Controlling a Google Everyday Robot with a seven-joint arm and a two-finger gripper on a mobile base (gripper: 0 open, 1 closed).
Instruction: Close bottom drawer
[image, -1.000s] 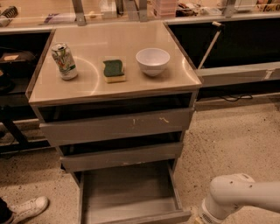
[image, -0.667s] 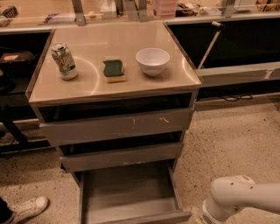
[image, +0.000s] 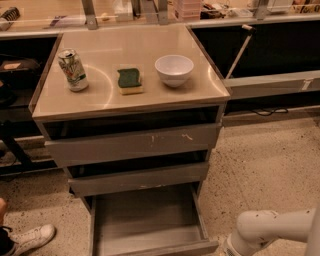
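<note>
Hand (image: 229, 249): at the bottom edge of the view, lower right, on the end of the white arm (image: 272, 227). It is mostly cut off, so I cannot tell whether it is wide or narrow.

Bottom drawer (image: 145, 225): pulled well out, grey box floor exposed. Its front right corner lies just beside the hand, on the hand's left. Contact: cannot tell.

Middle drawer (image: 140, 179): up and left of the hand, slightly out.

Top drawer (image: 132, 144): higher still, slightly out, pale scratch marks on its front.

Table (image: 200, 75): its top is well above the hand and carries 3 items in a row. The white bowl (image: 174, 69) is nearest the hand, the green sponge (image: 130, 81) is in the middle, and the upright can (image: 73, 70) is farthest.

White shoe (image: 27, 239): on the speckled floor, far to the hand's left.
</note>
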